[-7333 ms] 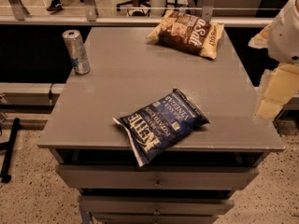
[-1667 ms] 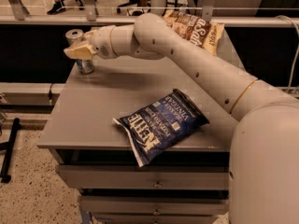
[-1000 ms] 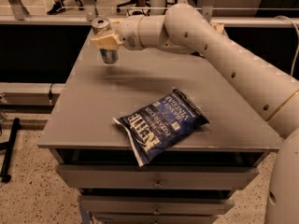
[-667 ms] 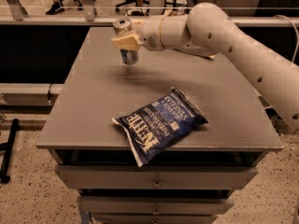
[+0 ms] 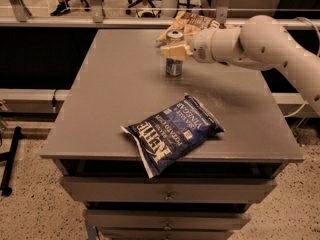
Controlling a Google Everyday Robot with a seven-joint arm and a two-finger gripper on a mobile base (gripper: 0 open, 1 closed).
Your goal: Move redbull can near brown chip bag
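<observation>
The redbull can (image 5: pixel 173 66) is a slim silver and blue can held upright over the far middle of the grey table (image 5: pixel 110 99). My gripper (image 5: pixel 173 50) reaches in from the right and is shut on the can's upper half. The brown chip bag (image 5: pixel 186 25) lies at the table's far edge, just behind the can and partly hidden by my gripper and white arm (image 5: pixel 260 46). The can's base is at or just above the tabletop; I cannot tell if it touches.
A dark blue Kettle chip bag (image 5: pixel 172 132) lies near the table's front edge. Drawers (image 5: pixel 165 194) sit below the tabletop. A rail and chair legs are behind the table.
My gripper took hold of the can at the table's far left and has carried it rightward to the far middle, close to the brown chip bag.
</observation>
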